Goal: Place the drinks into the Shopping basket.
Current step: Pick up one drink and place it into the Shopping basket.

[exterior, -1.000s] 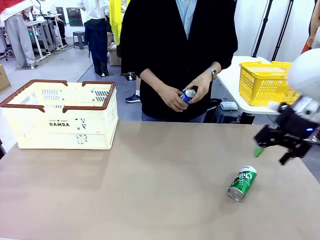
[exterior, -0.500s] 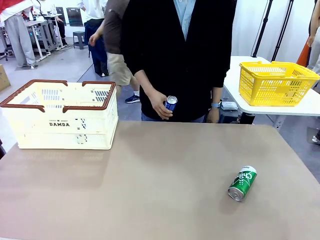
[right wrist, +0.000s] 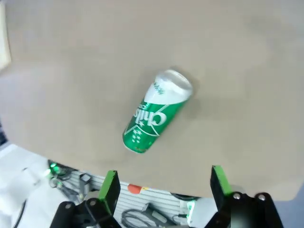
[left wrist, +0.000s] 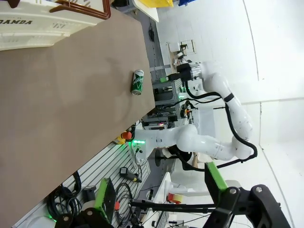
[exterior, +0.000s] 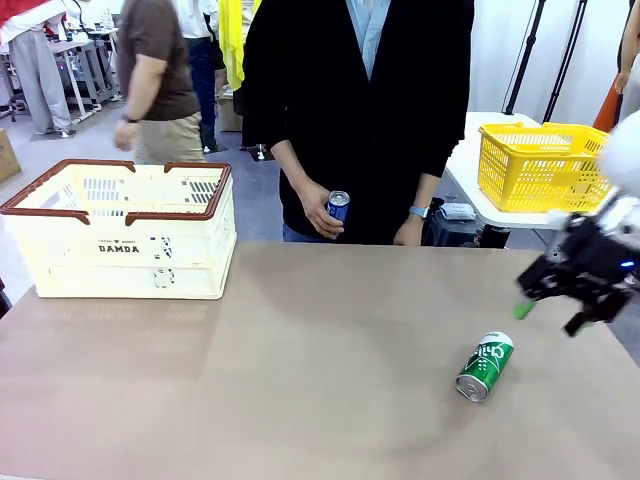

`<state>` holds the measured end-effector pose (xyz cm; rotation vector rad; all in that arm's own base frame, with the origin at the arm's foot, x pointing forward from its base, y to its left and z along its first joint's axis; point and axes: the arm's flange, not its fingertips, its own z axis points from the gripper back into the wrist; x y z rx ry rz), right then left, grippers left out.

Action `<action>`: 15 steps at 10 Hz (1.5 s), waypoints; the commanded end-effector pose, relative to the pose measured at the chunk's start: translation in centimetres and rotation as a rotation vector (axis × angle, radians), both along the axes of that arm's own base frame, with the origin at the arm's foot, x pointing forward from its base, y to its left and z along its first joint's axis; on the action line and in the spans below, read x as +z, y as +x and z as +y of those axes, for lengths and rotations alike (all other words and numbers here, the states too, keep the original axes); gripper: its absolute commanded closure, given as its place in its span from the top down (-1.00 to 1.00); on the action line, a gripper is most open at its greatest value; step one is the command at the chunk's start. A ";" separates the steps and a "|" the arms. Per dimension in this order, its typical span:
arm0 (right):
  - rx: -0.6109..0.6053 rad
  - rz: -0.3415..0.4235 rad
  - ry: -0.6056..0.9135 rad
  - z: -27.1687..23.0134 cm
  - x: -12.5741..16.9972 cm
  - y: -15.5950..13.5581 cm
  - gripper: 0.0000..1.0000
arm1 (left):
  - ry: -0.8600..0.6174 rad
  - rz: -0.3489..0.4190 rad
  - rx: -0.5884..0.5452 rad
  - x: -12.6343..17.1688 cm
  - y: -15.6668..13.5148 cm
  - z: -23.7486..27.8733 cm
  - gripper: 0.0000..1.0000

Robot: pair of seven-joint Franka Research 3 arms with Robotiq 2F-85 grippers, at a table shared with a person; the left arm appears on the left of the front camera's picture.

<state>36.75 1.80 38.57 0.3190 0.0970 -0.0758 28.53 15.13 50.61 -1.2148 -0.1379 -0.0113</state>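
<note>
A green drink can [exterior: 485, 367] lies on its side on the table's right half. Above and to the right of it hovers my right gripper [exterior: 550, 315], open and holding nothing. The right wrist view looks down on the can [right wrist: 154, 114], which lies beyond my spread right gripper [right wrist: 164, 186]. A person across the table holds the blue and silver can [exterior: 337, 207] in one hand. At the far left stands the cream Shopping basket [exterior: 120, 230] with its brown rim. My left gripper [left wrist: 159, 190] is open off the table's edge, far from the green can [left wrist: 137, 82] and the basket [left wrist: 28, 23].
A bright yellow mesh basket [exterior: 540, 165] sits on a white side table at the back right. The person stands at the far edge, their other hand [exterior: 408, 232] hanging by the table. Another person walks behind the basket.
My right gripper left the picture half a second ago and is back at the right above the green can. The person went from holding the blue can in two hands to one.
</note>
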 end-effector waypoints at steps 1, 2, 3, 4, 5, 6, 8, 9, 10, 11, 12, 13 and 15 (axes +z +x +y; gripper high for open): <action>0.001 0.074 -0.172 3.4 -3.4 0.1 1.00 | -0.015 -0.017 -0.006 0.2 -0.1 0.1 1.00; 0.026 0.085 -0.241 5.7 -5.0 0.5 1.00 | -0.015 -0.017 -0.006 0.2 -0.1 0.1 1.00; 0.034 0.087 -0.264 7.1 -6.0 0.5 1.00 | -0.015 -0.017 -0.006 0.2 -0.1 0.1 1.00; 0.035 0.083 -0.277 7.9 -6.5 0.5 1.00 | -0.015 -0.017 -0.006 0.2 -0.1 0.1 1.00; 0.057 0.073 -0.253 8.1 -6.7 0.6 1.00 | -0.015 -0.017 -0.006 0.2 -0.1 0.1 1.00; 0.177 0.086 -0.173 7.9 -6.6 0.9 1.00 | -0.015 -0.017 -0.006 0.2 -0.1 0.1 1.00; 0.170 0.114 -0.139 7.4 -6.1 1.4 1.00 | -0.015 -0.017 -0.006 0.2 -0.1 0.1 1.00; 0.137 0.128 -0.160 7.5 -6.4 1.4 1.00 | -0.015 -0.017 -0.006 0.2 -0.1 0.1 1.00; -0.033 0.129 -0.257 7.9 -6.7 1.3 1.00 | -0.015 -0.017 -0.006 0.2 -0.1 0.1 1.00; -0.161 0.132 -0.269 8.6 -6.7 0.8 1.00 | -0.015 -0.017 -0.006 0.2 -0.1 0.1 1.00; -0.329 0.082 -0.306 9.0 -6.6 0.6 1.00 | -0.015 -0.017 -0.006 0.2 -0.1 0.1 1.00; -0.513 0.069 -0.356 8.7 -6.5 0.5 1.00 | -0.015 -0.017 -0.006 0.2 -0.1 0.1 1.00; -0.727 0.006 -0.500 7.8 -6.9 0.3 1.00 | -0.015 -0.017 -0.006 0.2 -0.1 0.1 1.00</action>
